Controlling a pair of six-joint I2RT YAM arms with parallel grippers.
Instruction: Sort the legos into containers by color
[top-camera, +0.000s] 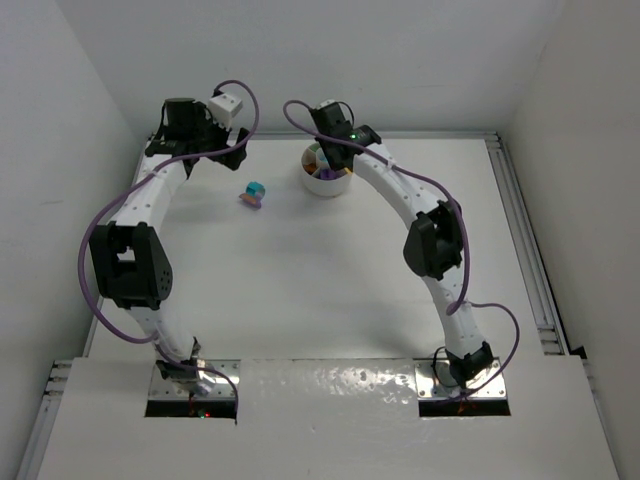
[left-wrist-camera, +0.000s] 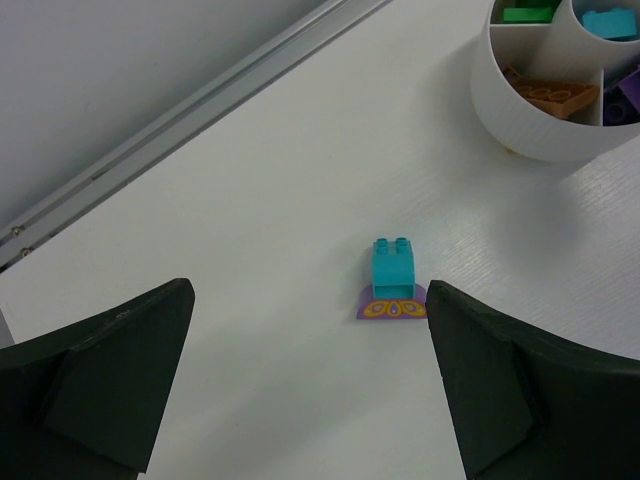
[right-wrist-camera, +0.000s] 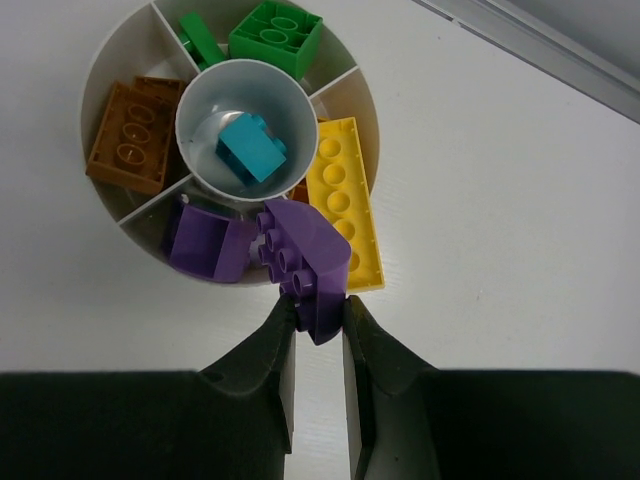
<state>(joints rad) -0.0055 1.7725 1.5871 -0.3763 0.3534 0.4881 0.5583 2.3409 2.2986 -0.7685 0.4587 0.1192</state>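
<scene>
**Q:** Which step is in hand?

**A:** Placement of a purple piece. The right fingers (right-wrist-camera: 275, 365) are closed almost fully and clamp the lower end of the curved purple brick (right-wrist-camera: 310, 262). The brick hangs over the near rim of the dish (right-wrist-camera: 345, 95), at the border between the purple section and the yellow one.

**Q:** What does the next move call for?

**A:** Judged from this position: shift the brick sideways over the purple section, lower it, then open the fingers. That section already holds a stored purple brick (right-wrist-camera: 205, 245), so the remaining room looks limited. A tilted release may leave the piece resting on the rim.

**Q:** What stands in the way?

**A:** The yellow plate (right-wrist-camera: 345, 195) overhangs the rim just beside the held brick; whether the two touch cannot be told. The wall of the central well, which holds a stored teal brick (right-wrist-camera: 250, 148), bounds the section on its inner side. The green bricks (right-wrist-camera: 275, 30) and the orange brick (right-wrist-camera: 130, 135) lie on the far side, well apart.

**Q:** What of the other arm?

**A:** The left fingers (left-wrist-camera: 120, 370) are spread wide and hold nothing. They hover above the counter (left-wrist-camera: 250, 180). Ahead of them, two unsorted pieces lie touching: a loose teal brick (left-wrist-camera: 392, 262) and a patterned purple piece (left-wrist-camera: 392, 308). Both sit near the dish, outside it.
</scene>
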